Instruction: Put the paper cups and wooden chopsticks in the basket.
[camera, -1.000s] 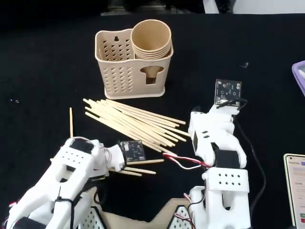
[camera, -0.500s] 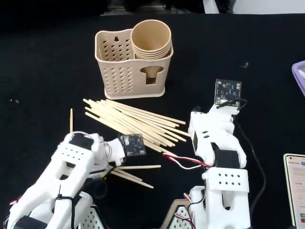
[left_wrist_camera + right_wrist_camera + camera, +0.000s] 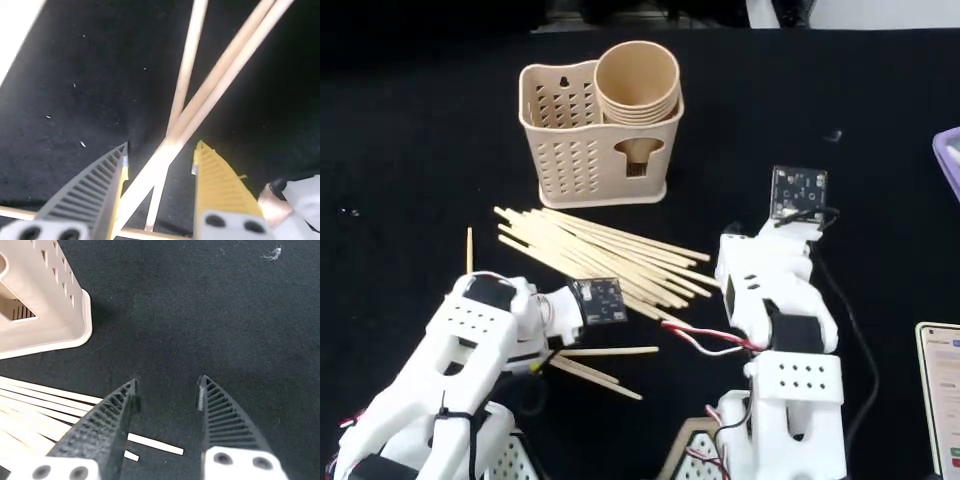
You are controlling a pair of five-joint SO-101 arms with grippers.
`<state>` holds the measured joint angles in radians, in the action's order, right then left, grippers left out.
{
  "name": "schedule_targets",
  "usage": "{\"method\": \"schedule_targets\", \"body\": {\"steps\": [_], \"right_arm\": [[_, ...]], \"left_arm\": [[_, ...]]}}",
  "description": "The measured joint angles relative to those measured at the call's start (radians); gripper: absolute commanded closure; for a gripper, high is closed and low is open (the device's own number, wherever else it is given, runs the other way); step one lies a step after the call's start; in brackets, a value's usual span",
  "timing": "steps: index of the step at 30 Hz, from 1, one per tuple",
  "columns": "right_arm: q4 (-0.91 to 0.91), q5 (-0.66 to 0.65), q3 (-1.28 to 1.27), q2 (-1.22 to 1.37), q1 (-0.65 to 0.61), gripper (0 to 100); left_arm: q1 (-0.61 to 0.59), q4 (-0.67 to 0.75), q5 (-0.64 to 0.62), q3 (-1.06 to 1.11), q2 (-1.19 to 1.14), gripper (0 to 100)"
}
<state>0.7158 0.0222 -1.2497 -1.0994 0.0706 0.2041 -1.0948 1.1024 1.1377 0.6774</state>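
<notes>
Here chopsticks (image 3: 217, 76) lie btwn parted jaws of L tool (image 3: 162, 146).

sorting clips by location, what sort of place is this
Probably a robot test bench: two white arms at a black table, with loose chopsticks and a basket of paper cups.

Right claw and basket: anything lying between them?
Nothing: the right wrist view shows bare black table between the right claw and the basket; the chopsticks lie off to one side.

A black table (image 3: 880, 80) carries a purple object (image 3: 950, 160) (cut off at the edge) and a phone with its screen lit.
</notes>
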Motion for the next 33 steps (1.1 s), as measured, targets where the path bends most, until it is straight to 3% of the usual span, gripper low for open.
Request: {"method": "schedule_targets", "body": {"steps": [4, 11, 23, 29, 33], "right_arm": [[0.0, 0.0, 0.0, 0.0, 0.0, 80.9], [0.0, 0.0, 0.0, 0.0, 0.0, 80.9], [0.0, 0.0, 0.0, 0.0, 0.0, 80.9], [0.0, 0.0, 0.0, 0.0, 0.0, 80.9], [0.0, 0.0, 0.0, 0.0, 0.0, 80.9]], "left_arm": [[0.0, -0.009, 0.0, -0.006, 0.0, 79], [0.0, 0.12, -0.071, 0.017, 0.0, 79], [0.04, 0.137, -0.1, 0.06, 0.0, 79], [0.066, 0.137, -0.1, 0.06, 0.0, 96], [0.074, 0.137, -0.1, 0.06, 0.0, 96]]}}
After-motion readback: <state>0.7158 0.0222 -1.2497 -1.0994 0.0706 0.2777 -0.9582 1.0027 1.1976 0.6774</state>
